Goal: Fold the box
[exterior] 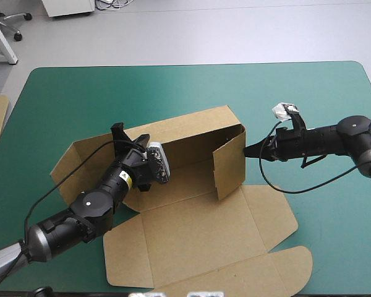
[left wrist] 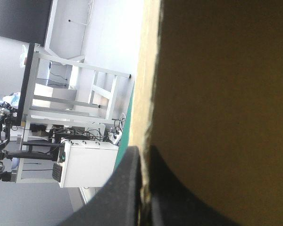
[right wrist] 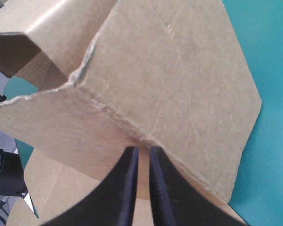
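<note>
Roughly creased brown box (exterior: 191,229) — ragged board edges.

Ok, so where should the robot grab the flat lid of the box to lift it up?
Probably the free edge of the lid, coming in low from the table's near side. It lies flat on the teal-green cover, hinged to the rest of the box along its far edge, so only the near edge can swing up.

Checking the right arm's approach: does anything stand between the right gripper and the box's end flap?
Nothing visible does. The right gripper touches the box directly at its raised end flap, and only bare teal-green cover lies around that arm.
</note>
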You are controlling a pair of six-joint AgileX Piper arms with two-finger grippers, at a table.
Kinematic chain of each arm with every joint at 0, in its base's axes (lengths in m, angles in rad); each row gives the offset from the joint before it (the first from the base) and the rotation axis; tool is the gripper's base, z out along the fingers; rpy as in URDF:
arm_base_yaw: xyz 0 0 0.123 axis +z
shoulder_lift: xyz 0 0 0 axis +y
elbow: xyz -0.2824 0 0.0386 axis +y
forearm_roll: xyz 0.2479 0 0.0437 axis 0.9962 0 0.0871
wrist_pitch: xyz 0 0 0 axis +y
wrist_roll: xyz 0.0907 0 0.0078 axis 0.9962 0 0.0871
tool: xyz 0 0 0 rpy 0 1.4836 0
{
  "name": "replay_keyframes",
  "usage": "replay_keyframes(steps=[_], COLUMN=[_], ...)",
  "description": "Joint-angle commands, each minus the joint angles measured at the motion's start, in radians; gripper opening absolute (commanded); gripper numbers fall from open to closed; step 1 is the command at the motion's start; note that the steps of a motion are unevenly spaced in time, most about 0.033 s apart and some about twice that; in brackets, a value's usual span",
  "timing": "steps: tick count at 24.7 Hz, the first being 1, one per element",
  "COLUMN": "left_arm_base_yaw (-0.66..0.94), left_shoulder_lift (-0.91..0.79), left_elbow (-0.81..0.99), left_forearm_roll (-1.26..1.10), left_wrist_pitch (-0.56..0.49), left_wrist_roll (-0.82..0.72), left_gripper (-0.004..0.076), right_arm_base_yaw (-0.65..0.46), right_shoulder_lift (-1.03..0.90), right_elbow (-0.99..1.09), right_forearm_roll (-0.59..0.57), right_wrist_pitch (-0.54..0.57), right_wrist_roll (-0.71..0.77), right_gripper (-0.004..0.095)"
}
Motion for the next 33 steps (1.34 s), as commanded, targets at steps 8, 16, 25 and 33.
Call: replay_keyframes(steps=[8,16,25,33], left_arm_base_yaw=[-0.004,-0.004,-0.004,-0.004], left_shoulder_lift=[-0.017,-0.017,-0.015,-0.015], left_elbow=[-0.030,-0.030,-0.030,0.002], left_forearm_roll=[0.001,0.001,0.001,0.013], left_wrist_pitch=[0.000,0.008,0.008,0.000], left_wrist_roll=[-0.043,-0.050,-0.050,-0.045], left_gripper=[-0.0014,-0.0014,-0.0014,-0.0014], right_arm_base_yaw=[0.086,0.171,0.171,0.172], right_shoulder_lift=[-0.042,-0.042,-0.059,-0.100], right_elbow=[-0.021,-0.021,-0.021,-0.021], right_forearm_roll=[0.063,-0.076,-0.093,-0.100], right_wrist_pitch=[0.017,-0.118,-0.218,-0.281], right_wrist_roll=[-0.071,-0.019,-0.013,-0.034], right_gripper=[0.0576,0.0576,0.0545,0.0529])
